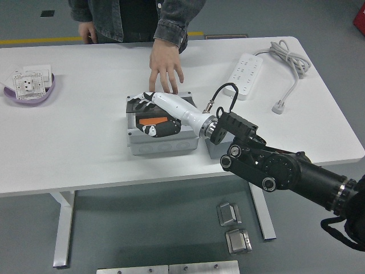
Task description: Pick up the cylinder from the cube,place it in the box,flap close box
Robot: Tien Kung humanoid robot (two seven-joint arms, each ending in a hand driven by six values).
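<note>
Orange cylinder already down inside the grey box, just under the right hand, so only the lid left to deal with. Fingers spread flat over the box's far edge, thumb low over the opening, gripping nothing; posed, by the look of it, to press the flap down. Beyond the hand, a person's hand resting on the table, perhaps steadying the box. Grey cube mostly hidden behind the wrist. Left arm out of view.
</note>
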